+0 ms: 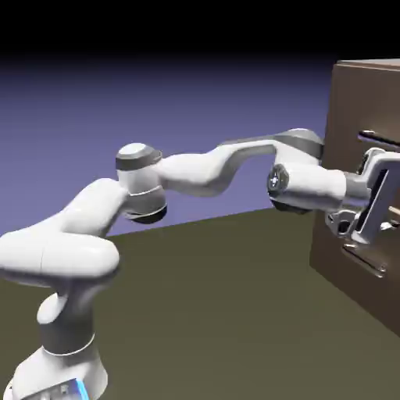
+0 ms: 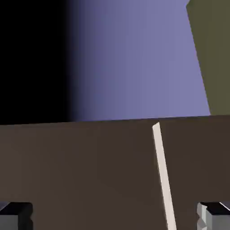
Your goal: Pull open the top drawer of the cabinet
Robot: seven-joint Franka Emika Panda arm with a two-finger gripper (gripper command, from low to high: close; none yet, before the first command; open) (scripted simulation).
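Note:
The dark-brown cabinet stands at the exterior view's right. Its top drawer sits flush, with a slim silver handle across it. My gripper is close to the cabinet front, just below that handle and above the lower drawer's handle. In the hand view brown wood fills the lower half. A silver bar handle runs across it between my wide-apart fingertips, nearer the right one. The gripper is open and holds nothing. Which drawer's handle this is, the hand view does not show.
The olive-brown table stretches from the robot's base to the cabinet. The blue-violet backdrop shows past the cabinet's edge in the hand view, with a strip of table at the top right.

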